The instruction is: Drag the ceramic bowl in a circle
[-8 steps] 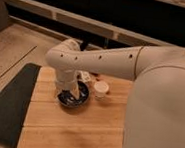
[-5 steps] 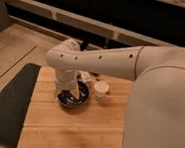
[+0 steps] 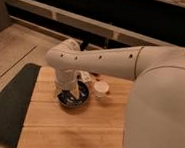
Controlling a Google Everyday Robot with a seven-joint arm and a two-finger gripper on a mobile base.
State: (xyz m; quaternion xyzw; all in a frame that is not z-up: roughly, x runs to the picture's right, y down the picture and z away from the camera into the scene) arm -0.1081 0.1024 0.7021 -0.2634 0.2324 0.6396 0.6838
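Nothing has visibly shifted since earlier: the end effector [image 3: 73, 90] hovers above the round, dark glossy ceramic bowl [image 3: 81, 102] directly beneath it; its grip cannot be told. The circular drag looks not yet underway.

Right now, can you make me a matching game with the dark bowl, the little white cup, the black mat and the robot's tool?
1 round dark glossy ceramic bowl
2 small white cup
3 flat dark mat
4 robot's tool

A above the bowl
B next to the bowl
C under the tool
D beside the light wooden table

Pairs: 1-C, 2-B, 3-D, 4-A
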